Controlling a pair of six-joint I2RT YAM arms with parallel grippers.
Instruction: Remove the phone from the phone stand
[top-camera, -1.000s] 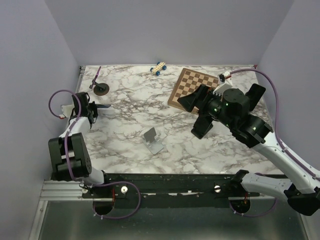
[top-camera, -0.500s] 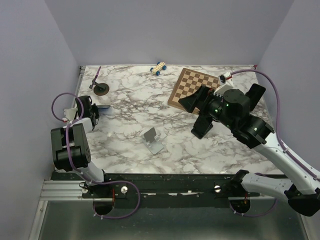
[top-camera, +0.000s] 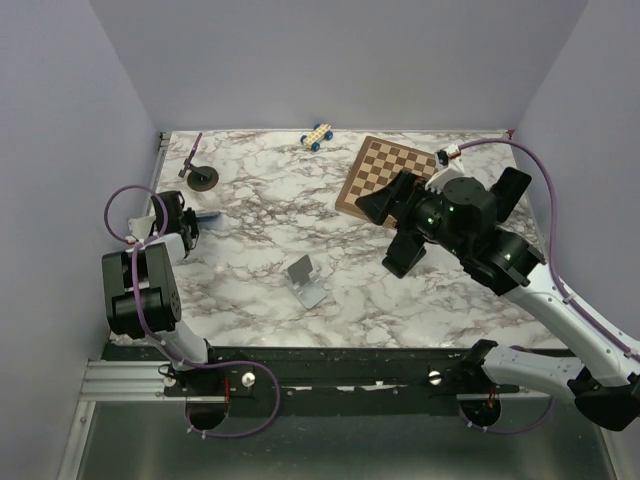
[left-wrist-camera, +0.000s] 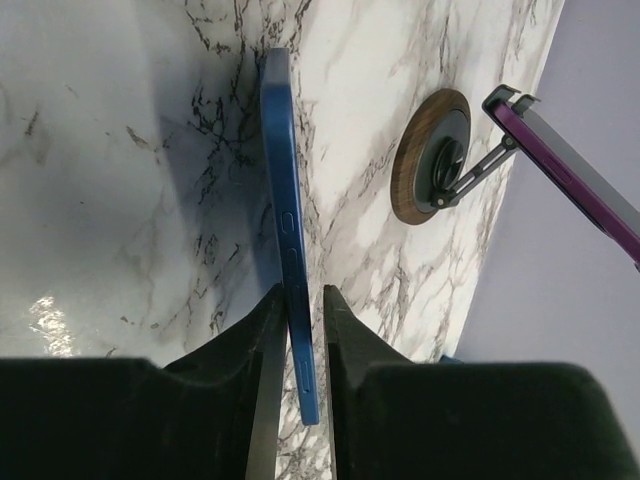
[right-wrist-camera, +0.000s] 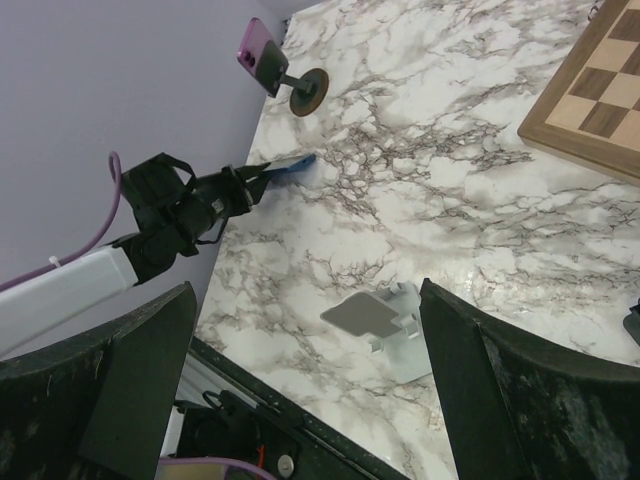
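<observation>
The left end effector (left-wrist-camera: 297, 312) is opening to let go of one end of the blue phone (left-wrist-camera: 284, 190) between its two fingers, near the left side of the desk (top-camera: 260, 250). The grey stand (top-camera: 306, 281) is sitting in the middle of the desk, well apart from the phone. The right end effector (top-camera: 383, 236) is hanging wide open beside the chessboard (top-camera: 385, 175).

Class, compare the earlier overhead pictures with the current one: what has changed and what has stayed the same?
The left arm's elbow drew in toward its wrist; the left gripper began to open around the blue phone. The right arm, grey stand, chessboard and toy car kept their places.
</observation>
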